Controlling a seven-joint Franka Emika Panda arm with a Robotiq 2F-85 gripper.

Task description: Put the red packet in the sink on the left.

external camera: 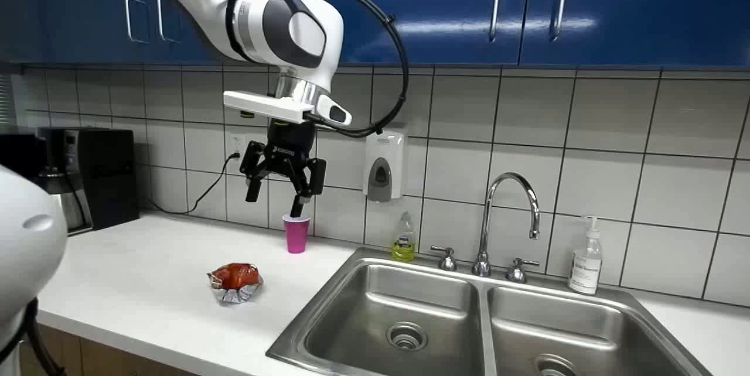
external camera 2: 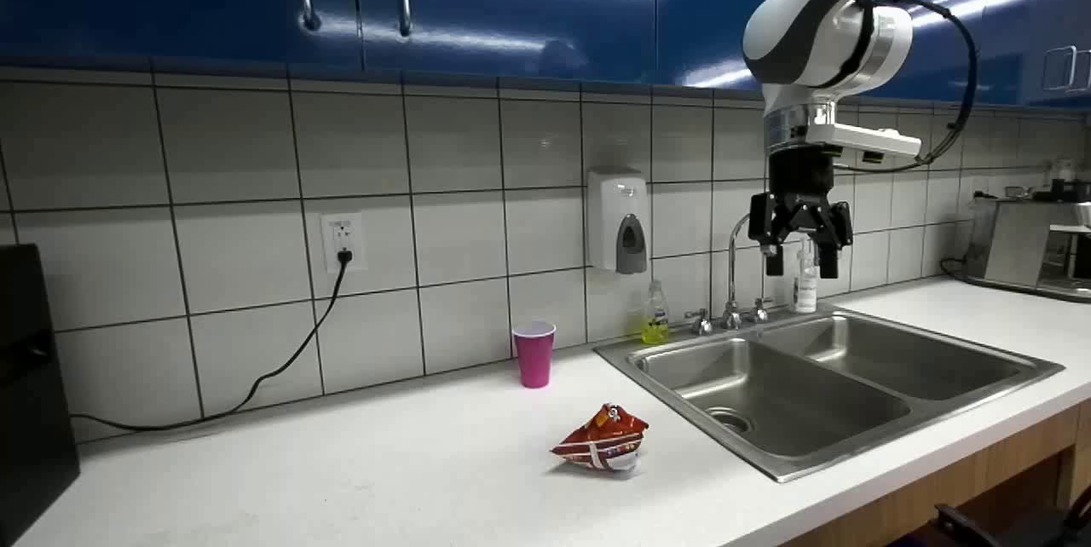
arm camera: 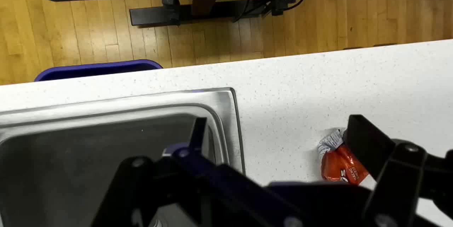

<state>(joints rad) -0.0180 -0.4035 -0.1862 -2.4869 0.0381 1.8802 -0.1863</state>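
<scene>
The red packet, crumpled with a silvery part, lies on the white counter beside the sink in both exterior views. In the wrist view the packet is partly covered by a finger. The sink has two steel basins; the left basin's rim shows in both exterior views and in the wrist view. My gripper is open and empty, pointing down, high above the counter. It also shows in an exterior view and in the wrist view, fingers wide apart.
A pink cup stands near the wall behind the packet. A dish soap bottle, a faucet and a pump bottle line the sink's back. A soap dispenser hangs on the wall. A black coffee machine stands farther along.
</scene>
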